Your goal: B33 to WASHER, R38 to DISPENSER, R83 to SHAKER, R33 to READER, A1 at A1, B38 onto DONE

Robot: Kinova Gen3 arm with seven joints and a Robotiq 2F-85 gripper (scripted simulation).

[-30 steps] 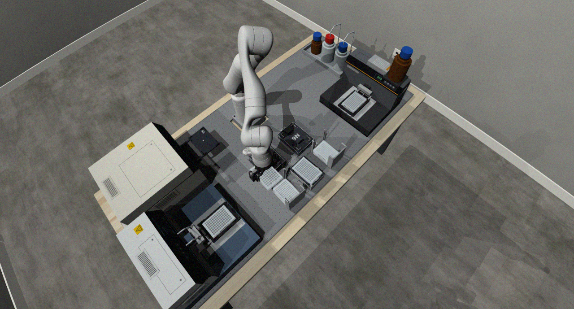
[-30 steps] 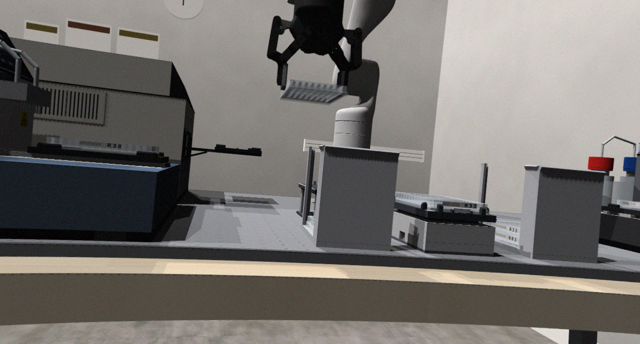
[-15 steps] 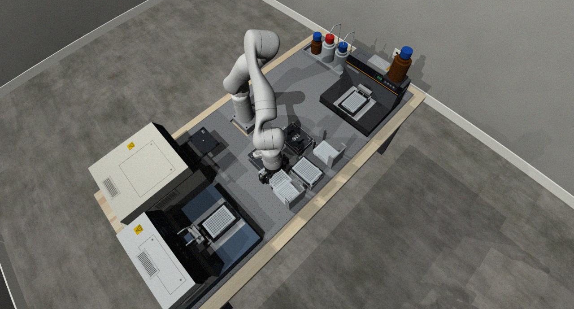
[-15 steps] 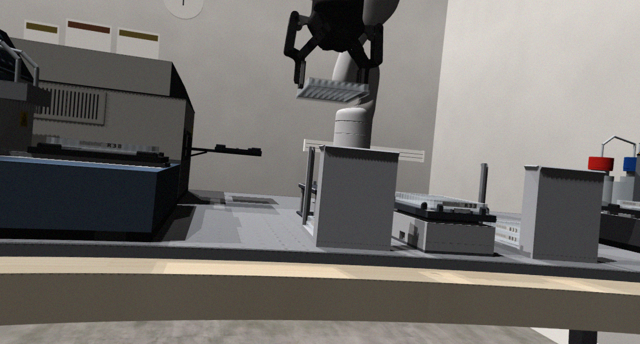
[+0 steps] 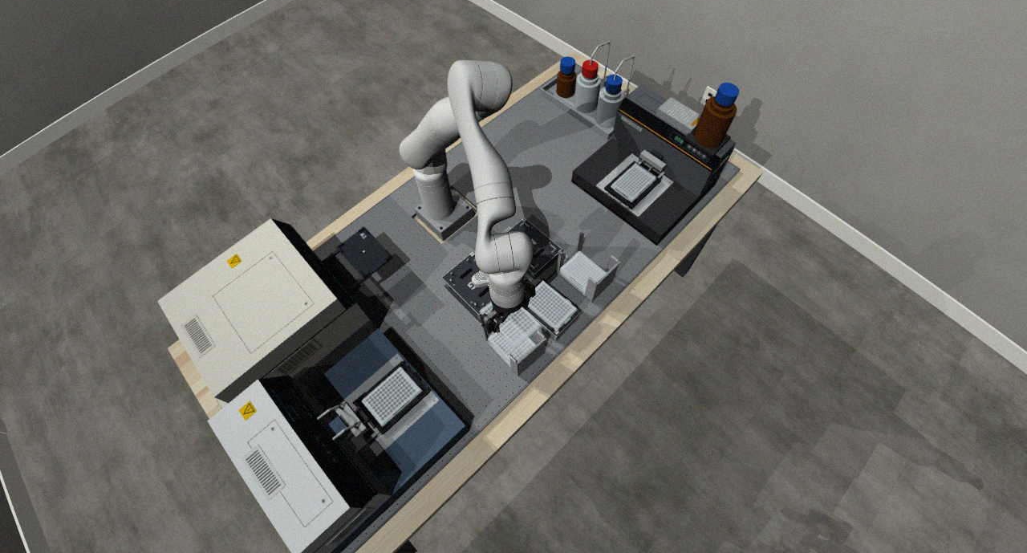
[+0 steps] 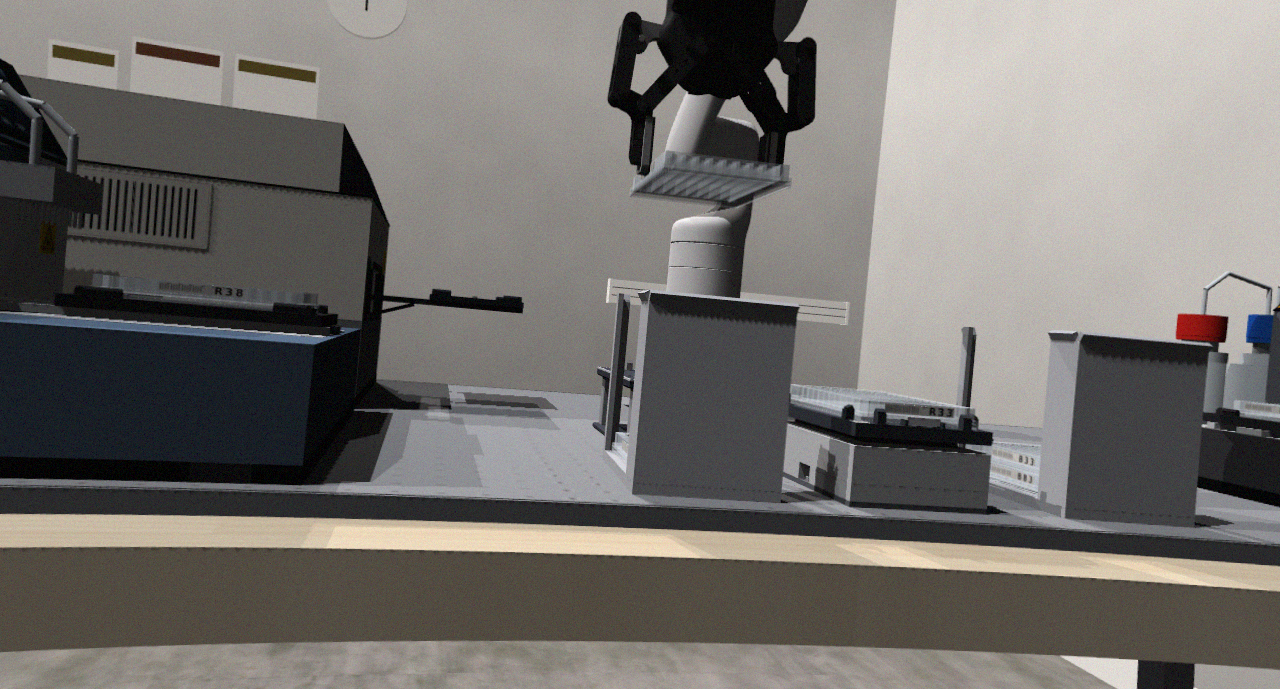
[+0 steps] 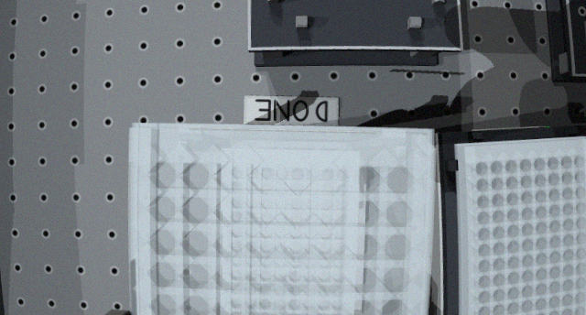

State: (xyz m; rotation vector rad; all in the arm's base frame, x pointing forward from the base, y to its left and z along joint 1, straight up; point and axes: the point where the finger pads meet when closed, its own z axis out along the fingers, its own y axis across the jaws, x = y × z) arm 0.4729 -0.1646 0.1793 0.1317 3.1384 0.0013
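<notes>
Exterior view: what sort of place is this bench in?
Most likely an automated laboratory bench for microplate assays: well plates sit on instruments, one labelled R38, capped reagent bottles stand at the far end, and the gripper carries a well plate over a stack rack.

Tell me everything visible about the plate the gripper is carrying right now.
The held plate is a pale, translucent multiwell plate with a ribbed side skirt. It hangs about level, pinched at two opposite sides between the wide-set fingers of the gripper. Nothing else touches it. It sits in the air well above the open top of the grey DONE rack; in the wrist view the rack's stack shows faintly through its wells, just below the DONE label. Its own label cannot be read.
</notes>
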